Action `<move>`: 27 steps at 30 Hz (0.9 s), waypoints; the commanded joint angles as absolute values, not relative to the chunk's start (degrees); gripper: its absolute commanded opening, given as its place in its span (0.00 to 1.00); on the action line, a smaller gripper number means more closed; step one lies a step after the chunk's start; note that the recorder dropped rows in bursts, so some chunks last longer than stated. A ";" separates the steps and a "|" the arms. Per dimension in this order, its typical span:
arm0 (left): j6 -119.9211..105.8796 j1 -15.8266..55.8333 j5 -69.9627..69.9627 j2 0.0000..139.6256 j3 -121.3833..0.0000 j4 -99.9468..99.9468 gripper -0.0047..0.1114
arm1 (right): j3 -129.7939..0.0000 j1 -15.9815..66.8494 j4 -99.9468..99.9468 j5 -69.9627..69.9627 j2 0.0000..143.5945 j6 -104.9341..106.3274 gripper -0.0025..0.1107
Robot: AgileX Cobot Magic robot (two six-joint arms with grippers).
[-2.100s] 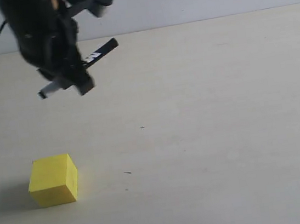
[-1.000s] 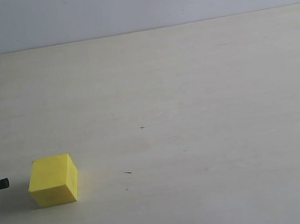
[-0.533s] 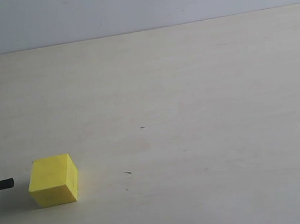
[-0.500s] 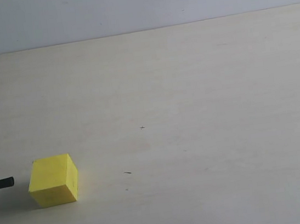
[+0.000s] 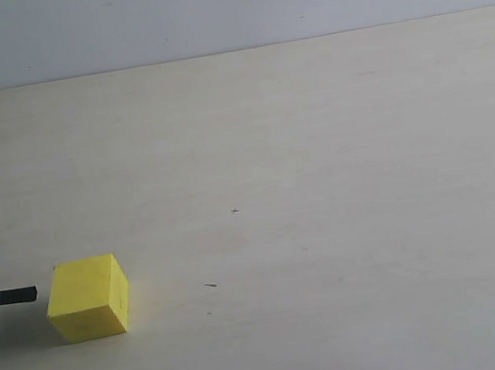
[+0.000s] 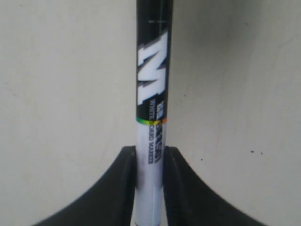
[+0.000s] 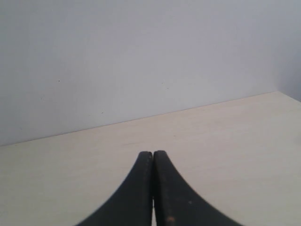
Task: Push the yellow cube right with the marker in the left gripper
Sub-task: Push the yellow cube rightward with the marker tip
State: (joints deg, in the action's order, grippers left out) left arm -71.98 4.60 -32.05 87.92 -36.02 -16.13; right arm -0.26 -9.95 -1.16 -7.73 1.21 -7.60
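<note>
Grips marker [image 6: 150,117] printed "M" and "WHITE BOARD MARKER" in left gripper [image 6: 149,153] jaws, black tip just short of yellow cube [image 5: 87,297]. Shows broad tabletop [image 5: 340,191] to cube's right. Presses right gripper [image 7: 153,155] jaws together on nothing.

yellow cube [image 5: 86,297] plain; marker [image 6: 151,122] white barrel, black cap, white lettering

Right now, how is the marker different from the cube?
The marker is long, thin, black and white; the cube is blocky and all yellow. The marker has printed letters; the cube is plain. The left gripper clamps the marker, while the cube sits free on the table. Both are at the exterior view's left, with a small gap between them.
</note>
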 commanded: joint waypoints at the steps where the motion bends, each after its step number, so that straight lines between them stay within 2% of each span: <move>1: -72.15 4.58 -29.90 89.68 -36.30 -15.98 0.04 | 0.00 -10.32 -1.12 -7.43 0.86 -7.34 0.02; 10: -72.46 5.71 -29.16 90.06 -36.30 -14.81 0.04 | 0.00 -10.32 -1.12 -7.43 0.86 -7.34 0.02; 18: -70.37 18.57 -26.99 90.06 -37.36 -11.62 0.04 | 0.00 -10.32 -1.12 -7.43 0.86 -7.34 0.02; 23: -68.55 15.23 -30.46 90.06 -37.46 -12.57 0.04 | 0.00 -10.32 -1.12 -7.43 0.86 -7.34 0.02; 27: -68.71 16.61 -30.94 90.06 -37.46 -13.67 0.04 | 0.00 -10.32 -1.12 -7.43 0.86 -7.34 0.02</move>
State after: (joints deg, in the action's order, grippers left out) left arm -69.04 15.64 -30.69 90.00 -37.14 -13.53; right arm -0.26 -9.95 -1.16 -7.73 1.21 -7.60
